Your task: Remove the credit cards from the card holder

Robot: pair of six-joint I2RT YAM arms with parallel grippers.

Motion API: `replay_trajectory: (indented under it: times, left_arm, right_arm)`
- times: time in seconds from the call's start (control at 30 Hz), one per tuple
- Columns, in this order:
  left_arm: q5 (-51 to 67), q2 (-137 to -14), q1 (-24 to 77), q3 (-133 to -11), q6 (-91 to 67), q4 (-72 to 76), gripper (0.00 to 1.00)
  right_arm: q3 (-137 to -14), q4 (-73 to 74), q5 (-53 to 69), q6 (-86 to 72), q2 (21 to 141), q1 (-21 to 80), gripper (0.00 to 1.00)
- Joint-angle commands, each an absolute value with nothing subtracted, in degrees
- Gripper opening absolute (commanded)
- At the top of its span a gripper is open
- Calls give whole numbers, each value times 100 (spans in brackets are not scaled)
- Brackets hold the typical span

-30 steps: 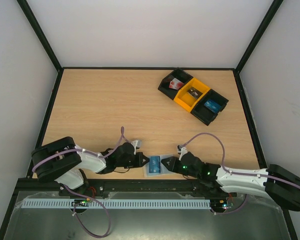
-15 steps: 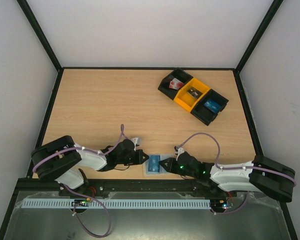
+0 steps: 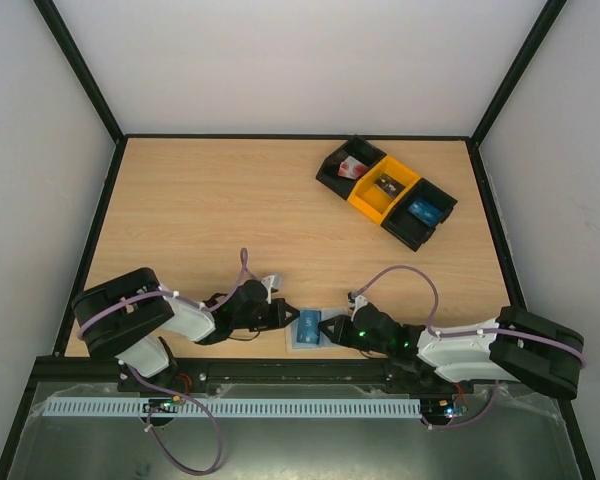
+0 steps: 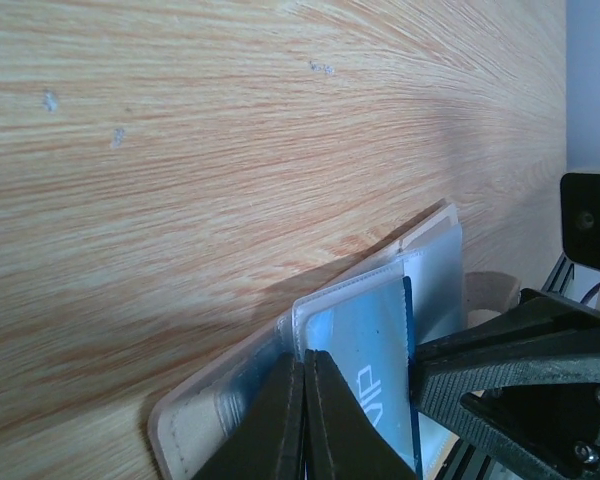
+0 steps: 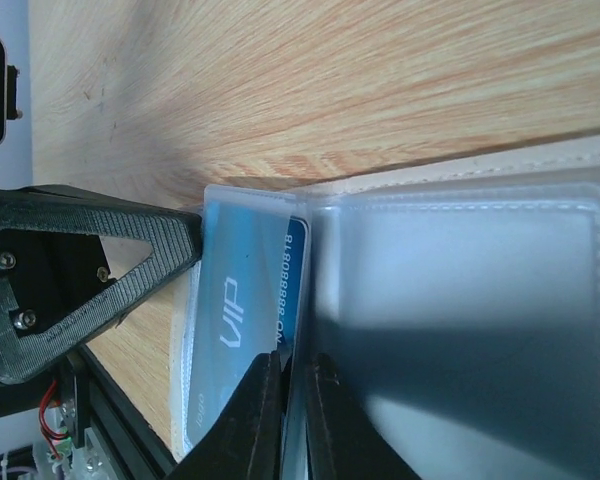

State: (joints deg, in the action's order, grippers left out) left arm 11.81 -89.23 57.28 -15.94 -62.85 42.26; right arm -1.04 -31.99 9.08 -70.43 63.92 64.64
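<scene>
My left gripper (image 4: 305, 362), fingers pinched together, tips on the translucent card holder (image 4: 438, 265), blue credit card (image 4: 365, 335) inside, pale wood table (image 4: 200, 140) beyond.

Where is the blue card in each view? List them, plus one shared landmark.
Top external: blue card sits low, just left of centre.
Left wrist: the card is at lower centre-right.
Right wrist: the card is left of centre.
Shared landmark: the translucent card holder holding it.

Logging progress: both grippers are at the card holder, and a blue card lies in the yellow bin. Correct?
No: the top external view shows the blue card in the right-hand black bin, not the yellow bin. Left gripper and right gripper are at the card holder.
</scene>
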Motion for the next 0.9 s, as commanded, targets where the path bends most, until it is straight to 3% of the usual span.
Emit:
replay_trajectory:
  times: [0.0,0.77,0.87]
  left_arm:
    - [1003,-9270,5798,-1403,-6313,3451,3]
    - [847,-9006,5757,-1659,-6346,2984,3]
    - [627,-8735,5769,-1911,-6265,2506,13]
  right_arm:
    - [-127,-3431,918,-7089,6546,6486,3]
    - [182,-2580,626,-7211,5503,6491,2]
    - [125,-2632,795,-7192,5496,6487,7]
